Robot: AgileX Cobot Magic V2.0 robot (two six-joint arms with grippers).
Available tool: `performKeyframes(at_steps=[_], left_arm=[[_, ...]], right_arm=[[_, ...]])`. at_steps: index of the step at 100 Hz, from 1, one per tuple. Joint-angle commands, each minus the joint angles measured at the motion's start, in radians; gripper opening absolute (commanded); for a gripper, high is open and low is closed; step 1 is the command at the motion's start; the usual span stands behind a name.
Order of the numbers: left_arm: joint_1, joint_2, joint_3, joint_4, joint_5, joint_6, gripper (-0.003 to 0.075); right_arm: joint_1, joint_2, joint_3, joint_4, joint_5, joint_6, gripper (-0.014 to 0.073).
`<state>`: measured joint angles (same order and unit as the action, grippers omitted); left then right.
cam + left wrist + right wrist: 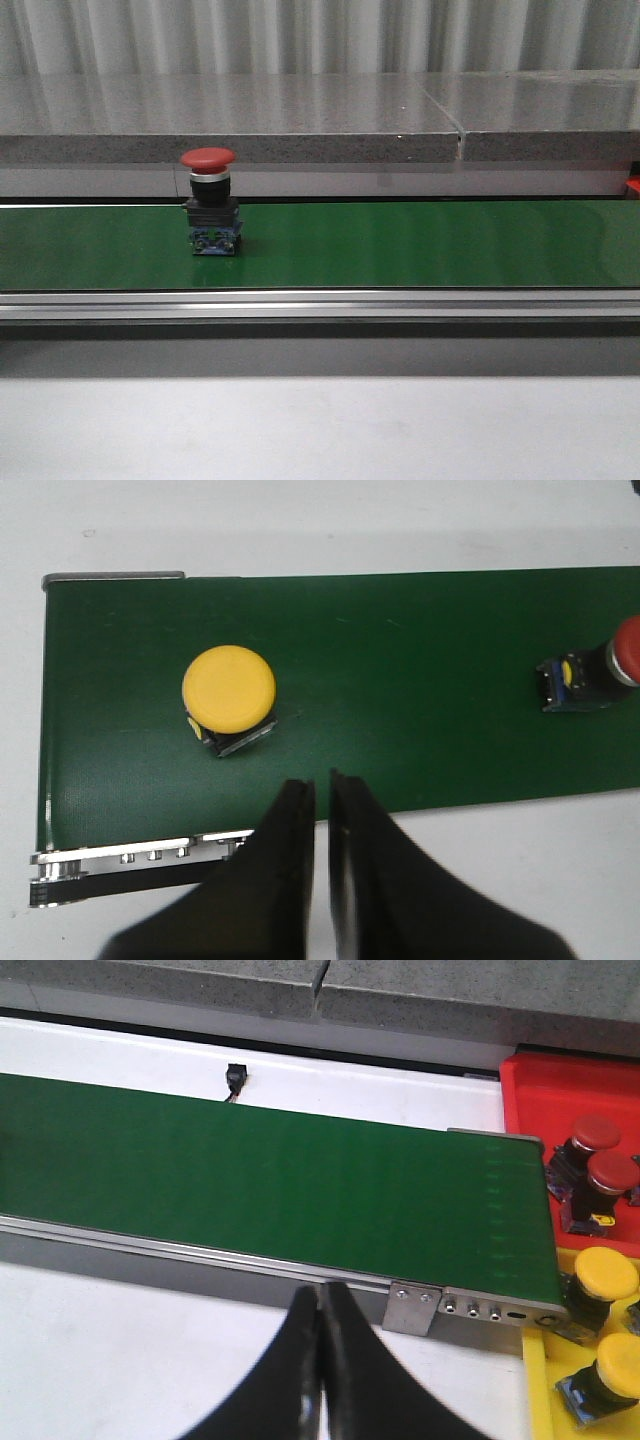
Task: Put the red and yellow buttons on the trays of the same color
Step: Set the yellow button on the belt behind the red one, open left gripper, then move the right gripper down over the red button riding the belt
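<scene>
A red button stands upright on the green belt in the front view; it also shows at the edge of the left wrist view as the red button. A yellow button sits on the belt near its end. My left gripper hangs shut and empty just beside the yellow button. In the right wrist view my right gripper is shut and empty over the white table by the belt's rail. A red tray holds two red buttons; a yellow tray holds two yellow buttons.
The conveyor's metal rail runs along the belt's near side. A grey stone ledge lies behind the belt. A small black connector lies on the white strip behind the belt. White table spreads in front.
</scene>
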<state>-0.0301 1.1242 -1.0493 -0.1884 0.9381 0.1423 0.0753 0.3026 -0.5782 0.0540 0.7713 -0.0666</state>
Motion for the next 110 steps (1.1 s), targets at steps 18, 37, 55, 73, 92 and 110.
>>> performKeyframes(at_steps=[18, 37, 55, 73, 92, 110], left_arm=[[-0.061, -0.209, 0.092, -0.018, -0.115, 0.006, -0.0021], [-0.078, -0.356, 0.189, -0.014, -0.163, 0.074, -0.0021], [-0.078, -0.497, 0.285, 0.007, -0.227, 0.081, -0.0021], [-0.078, -0.591, 0.346, 0.052, -0.235, 0.081, -0.0021], [-0.085, -0.603, 0.375, 0.052, -0.253, 0.055, -0.0021], [-0.131, -0.603, 0.377, 0.085, -0.257, 0.039, -0.0021]], right_arm=[[0.001, 0.010, -0.026, 0.033, -0.073, -0.005, -0.0106], [0.018, 0.035, -0.031, 0.053, -0.072, -0.005, -0.0106], [0.071, 0.087, -0.075, 0.053, -0.050, -0.005, -0.0106], [0.121, 0.169, -0.136, 0.052, -0.025, -0.005, -0.0106], [0.152, 0.302, -0.215, 0.051, -0.001, -0.005, -0.0106], [0.193, 0.445, -0.297, 0.052, 0.004, -0.009, -0.0104]])
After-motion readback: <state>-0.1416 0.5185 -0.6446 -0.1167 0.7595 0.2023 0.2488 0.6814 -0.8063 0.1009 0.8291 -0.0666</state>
